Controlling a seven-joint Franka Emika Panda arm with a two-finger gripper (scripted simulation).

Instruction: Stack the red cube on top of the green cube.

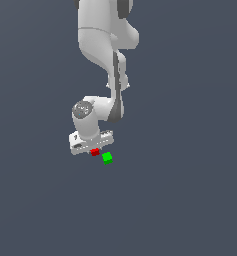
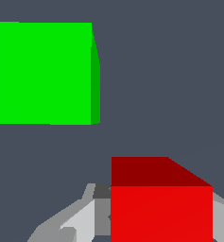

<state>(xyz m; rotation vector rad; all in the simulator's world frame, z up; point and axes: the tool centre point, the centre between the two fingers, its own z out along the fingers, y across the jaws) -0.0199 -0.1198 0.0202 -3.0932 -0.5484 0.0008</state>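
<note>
The red cube (image 1: 95, 152) sits right under my white gripper (image 1: 93, 149), between its fingers. In the wrist view the red cube (image 2: 160, 212) fills the space between the two grey fingers (image 2: 80, 222), which touch it on both sides, so the gripper (image 2: 158, 227) is shut on it. The green cube (image 1: 107, 158) lies just beside the red one, a little toward the exterior view's right and nearer the camera, with a small gap between them. It also shows large in the wrist view (image 2: 40, 73), apart from the red cube and partly cut off by the frame edge.
The cubes lie on a plain dark grey-blue floor (image 1: 180, 200). The white arm (image 1: 107, 45) rises from the gripper toward the top of the exterior view. No other objects are in view.
</note>
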